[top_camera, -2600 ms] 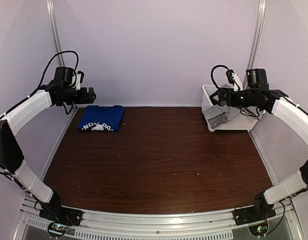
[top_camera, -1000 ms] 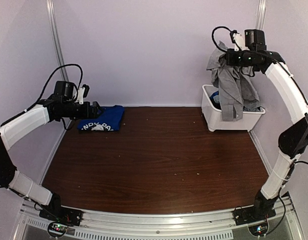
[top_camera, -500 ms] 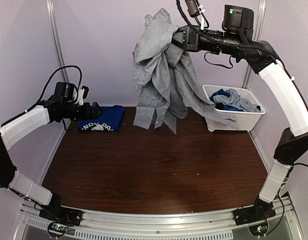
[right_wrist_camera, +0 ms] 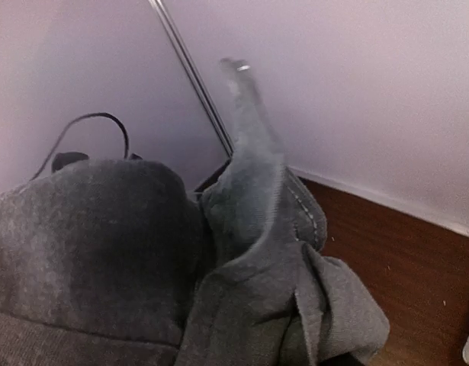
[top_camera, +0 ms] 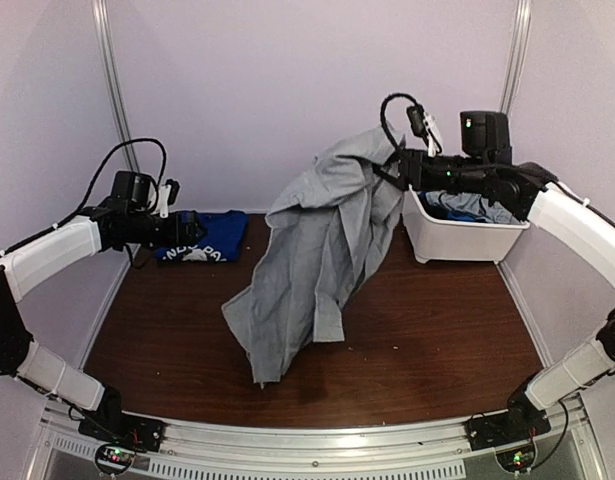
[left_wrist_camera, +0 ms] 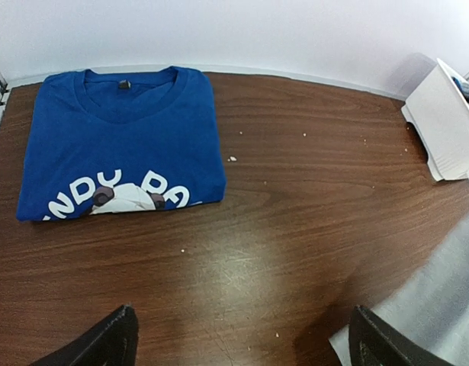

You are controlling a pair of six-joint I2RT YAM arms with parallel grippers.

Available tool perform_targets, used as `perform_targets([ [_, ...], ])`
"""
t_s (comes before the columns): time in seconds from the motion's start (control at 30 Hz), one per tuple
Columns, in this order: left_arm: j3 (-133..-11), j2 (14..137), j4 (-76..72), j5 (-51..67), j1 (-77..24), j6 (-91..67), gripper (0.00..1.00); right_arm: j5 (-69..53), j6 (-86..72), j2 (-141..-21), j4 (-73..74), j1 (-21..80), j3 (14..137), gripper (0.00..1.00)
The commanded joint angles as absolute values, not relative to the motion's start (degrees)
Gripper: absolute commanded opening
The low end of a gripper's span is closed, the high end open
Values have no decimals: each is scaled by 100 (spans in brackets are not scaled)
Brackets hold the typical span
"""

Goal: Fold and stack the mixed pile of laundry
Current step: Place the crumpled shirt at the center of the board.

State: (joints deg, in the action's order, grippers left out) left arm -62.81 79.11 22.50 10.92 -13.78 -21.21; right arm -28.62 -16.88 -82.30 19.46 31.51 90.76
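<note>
Grey garment (top_camera: 307, 265) hangs from the right claw (top_camera: 407, 168), its grip hidden by cloth, above the table (top_camera: 437, 320); spreading it flat seems wisest, left claw (left_wrist_camera: 242, 339) gaping empty.

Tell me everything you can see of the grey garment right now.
The grey garment is large, light-grey soft cloth with stitched seams, unfolded and rumpled. It slants from the right hand, high by the bin, down-left over the table, where its lower end hangs loose. Cloth covers the lower left and middle of the right wrist view; whether the hand grips it cannot be seen.
</note>
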Motion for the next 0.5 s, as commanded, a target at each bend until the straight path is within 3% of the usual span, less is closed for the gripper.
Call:
perform_targets([
  [0.0,-6013,7691,2088,1213,-1688,-1743,98,-1585,-1732,-7540,2219,2844,6961,77],
  [0.17,-5674,7739,2194,857,-2705,-1456,98,-1197,-1558,-6850,2606,2732,5750,90],
  [0.47,-5190,8614,1545,595,-4416,-1856,98,-1928,-1671,-6993,2364,2773,5064,84],
])
